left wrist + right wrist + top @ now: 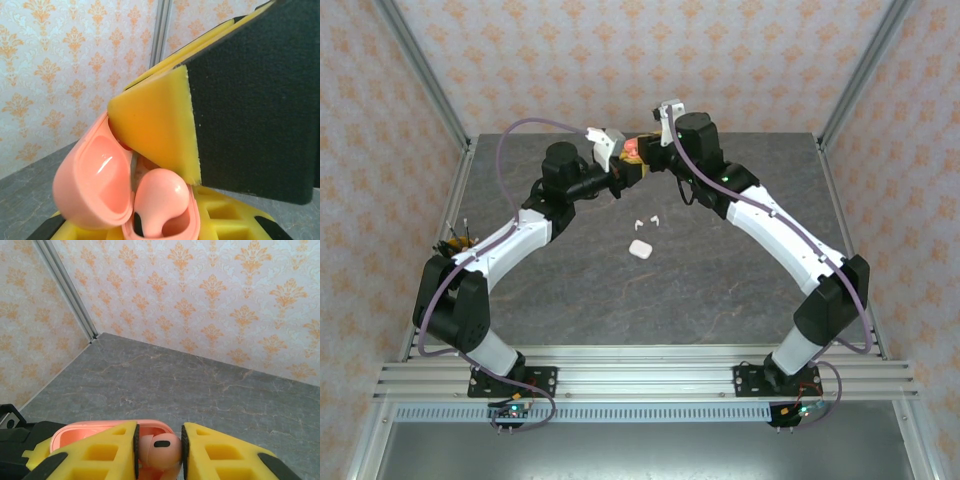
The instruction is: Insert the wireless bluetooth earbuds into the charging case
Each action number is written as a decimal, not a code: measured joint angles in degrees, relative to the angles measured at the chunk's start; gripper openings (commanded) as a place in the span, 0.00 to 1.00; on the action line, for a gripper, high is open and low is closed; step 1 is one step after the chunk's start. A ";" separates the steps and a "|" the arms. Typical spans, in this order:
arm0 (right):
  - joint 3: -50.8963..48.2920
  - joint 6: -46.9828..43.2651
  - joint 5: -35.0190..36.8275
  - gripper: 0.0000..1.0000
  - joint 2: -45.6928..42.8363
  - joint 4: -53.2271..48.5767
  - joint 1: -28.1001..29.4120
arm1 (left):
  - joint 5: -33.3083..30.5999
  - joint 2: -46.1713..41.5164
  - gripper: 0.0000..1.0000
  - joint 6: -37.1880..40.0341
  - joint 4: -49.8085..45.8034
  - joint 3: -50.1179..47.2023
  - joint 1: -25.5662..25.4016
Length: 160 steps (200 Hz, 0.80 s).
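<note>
Two jointed arms are seen, the left arm (510, 238) and the right arm (780, 225), each built of white shells and black joint housings. A thin purple cable (510, 135) is run along each. Yellow plastic jaws with square recesses are faced with black foam pads (250, 100) — and flat black base plates (515, 380) are bolted down.

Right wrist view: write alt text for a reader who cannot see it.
A coral earbud is pinched between two yellow jaws at the bottom edge, over an open coral case. Beyond lie a grey marbled table and walls with an orange floral pattern.
</note>
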 measured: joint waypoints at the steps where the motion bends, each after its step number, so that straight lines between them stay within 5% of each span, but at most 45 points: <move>1: -0.02 0.00 0.00 0.27 0.00 0.00 0.00 | 0.00 0.00 0.00 -0.02 0.00 0.00 0.00; 160: 0.28 2.27 0.39 0.44 -0.52 -0.02 -0.39 | 0.07 0.20 0.00 0.20 0.07 1.38 0.00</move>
